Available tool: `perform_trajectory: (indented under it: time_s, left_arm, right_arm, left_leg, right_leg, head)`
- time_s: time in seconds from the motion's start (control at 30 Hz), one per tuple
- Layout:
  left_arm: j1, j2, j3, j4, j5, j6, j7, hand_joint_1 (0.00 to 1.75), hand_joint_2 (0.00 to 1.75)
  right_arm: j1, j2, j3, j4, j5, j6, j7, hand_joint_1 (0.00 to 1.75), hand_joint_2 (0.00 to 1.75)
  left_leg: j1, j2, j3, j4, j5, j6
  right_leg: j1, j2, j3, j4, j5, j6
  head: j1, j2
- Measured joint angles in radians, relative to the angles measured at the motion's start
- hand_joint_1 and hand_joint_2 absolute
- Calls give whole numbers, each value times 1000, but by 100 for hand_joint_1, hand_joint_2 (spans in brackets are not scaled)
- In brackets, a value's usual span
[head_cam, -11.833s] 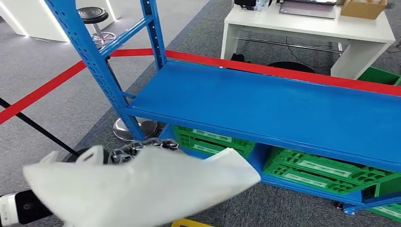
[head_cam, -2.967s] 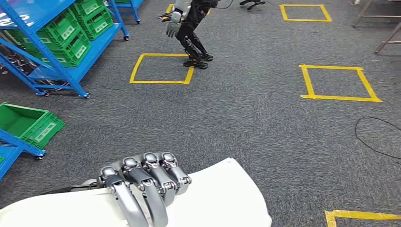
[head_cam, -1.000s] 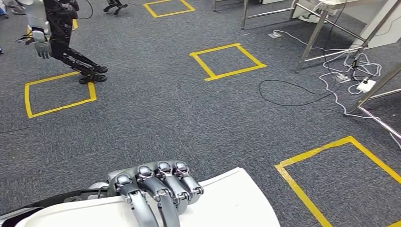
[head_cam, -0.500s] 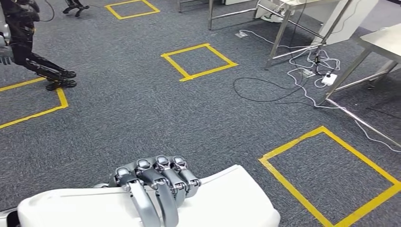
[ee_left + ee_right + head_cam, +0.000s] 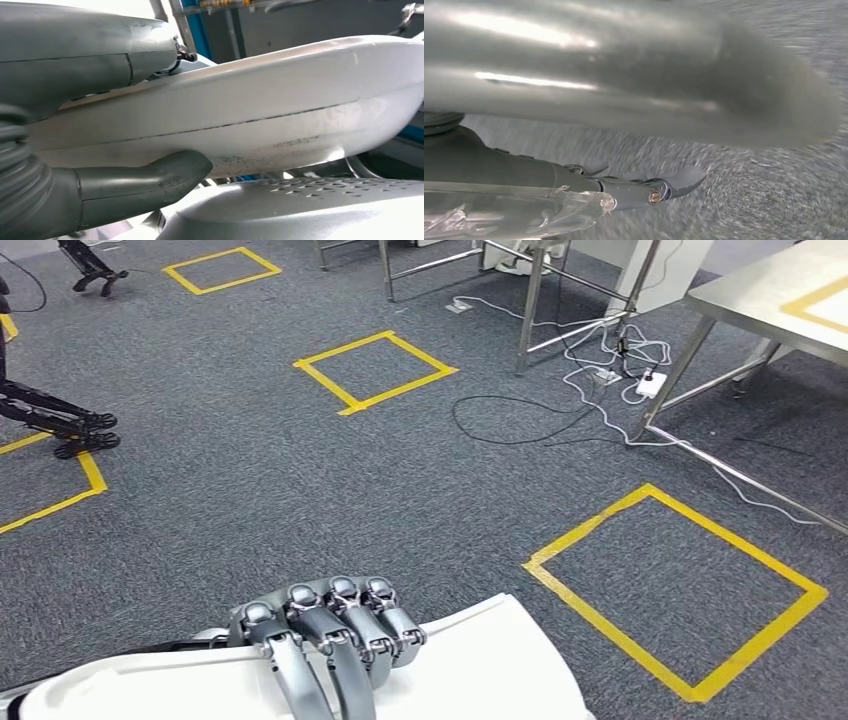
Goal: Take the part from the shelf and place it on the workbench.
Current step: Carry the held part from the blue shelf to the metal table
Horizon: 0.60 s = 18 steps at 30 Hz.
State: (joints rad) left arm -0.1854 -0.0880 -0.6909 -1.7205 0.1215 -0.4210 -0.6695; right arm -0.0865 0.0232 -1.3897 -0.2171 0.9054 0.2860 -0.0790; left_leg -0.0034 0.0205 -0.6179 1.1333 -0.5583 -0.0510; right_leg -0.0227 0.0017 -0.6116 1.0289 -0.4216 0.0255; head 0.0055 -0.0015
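A large white moulded part lies low in the head view, with my left hand gripping its upper edge, fingers curled over it. From the left wrist, the part appears as a broad white shell, clamped between my left hand and the thumb beneath it. A steel workbench with yellow tape on its top stands at the far right. My right hand hangs over blurred carpet with its fingers held straight and apart from the thumb, holding nothing.
Yellow tape squares mark the grey carpet. Cables and a power strip lie under metal table legs at the back right. Another robot's feet stand at the far left.
The camera has turned: the floor squares and the other robot slid left, and the steel workbench came in at the right. My left hand keeps the same grip on the white part.
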Motion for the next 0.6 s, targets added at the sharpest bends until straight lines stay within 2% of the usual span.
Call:
perform_trajectory:
  time_s: [0.07,0.1,0.13,0.17,0.2,0.23,0.3,0.33,0.37,0.43,0.5,0.53,0.57,0.6]
  left_arm:
    - [0,1,0,0,1,-2,0,175,175]
    - [0,2,0,1,4,-9,0,175,175]
    - [0,3,0,3,10,-20,0,175,175]
    - [-1,3,0,5,15,-31,0,175,175]
    - [-2,4,0,7,20,-42,0,175,175]
    - [-4,3,0,8,22,-48,0,175,175]
    - [-6,1,0,10,23,-51,0,175,175]
    - [-6,0,0,10,23,-52,0,175,175]
    - [-7,-2,0,11,24,-52,0,175,175]
    - [-8,-6,0,11,24,-54,0,175,175]
    - [-8,-9,0,11,24,-55,0,175,175]
    - [-8,-9,0,11,25,-56,0,175,175]
    - [-8,-9,0,11,25,-56,0,175,175]
    - [-8,-9,0,11,25,-57,0,175,175]
  right_arm:
    - [1,-1,12,0,14,8,0,0,0]
    - [4,-2,34,0,27,21,6,0,0]
    - [10,-2,64,0,39,39,19,0,0]
    - [15,-3,94,1,49,57,33,0,0]
    - [20,-3,119,1,51,70,47,0,0]
    - [22,-3,134,2,49,77,55,0,0]
    - [23,-3,144,2,44,75,58,0,0]
    - [27,-3,147,2,41,73,60,0,0]
    - [31,-3,148,2,38,71,61,0,0]
    - [37,-4,150,2,34,68,62,0,0]
    - [34,-5,151,2,32,67,63,0,0]
    - [32,-5,151,2,31,66,64,0,0]
    - [31,-5,151,2,30,62,65,0,0]
    - [32,-5,151,2,29,57,67,0,0]
  left_leg:
    - [0,-2,-13,26,-11,0]
    - [0,-3,-35,70,-27,-1]
    - [1,-7,-39,75,-12,0]
    - [3,-15,-32,58,12,2]
    - [5,-33,-10,8,47,4]
    - [8,-50,26,-70,84,8]
    - [10,-73,52,-131,93,16]
    - [9,-70,53,-137,91,22]
    - [9,-64,53,-137,94,28]
    - [11,-49,55,-141,99,43]
    - [10,-30,55,-143,100,52]
    - [8,-20,55,-143,99,54]
    - [7,-10,56,-142,98,55]
    - [6,-1,56,-142,97,55]
  right_leg:
    - [0,3,-1,0,0,-1]
    - [0,10,-2,0,1,-1]
    - [0,26,-3,0,2,0]
    - [-1,43,-4,0,3,1]
    - [-1,61,-5,1,5,5]
    - [-1,77,-8,3,6,10]
    - [-1,92,-15,2,10,23]
    - [-2,99,-19,-1,13,29]
    - [-4,98,-21,-4,16,35]
    - [-3,65,-37,26,-4,43]
    - [0,22,-89,138,-65,47]
    - [0,14,-121,209,-97,49]
    - [1,10,-146,263,-117,50]
    - [1,9,-154,285,-118,49]
  head:
    - [-1,0]
    - [-1,0]
    - [-2,0]
    - [-2,0]
    - [-2,0]
    - [-3,0]
    - [-6,0]
    - [-6,0]
    - [-6,0]
    - [0,0]
    - [6,0]
    - [7,0]
    - [6,0]
    - [6,0]
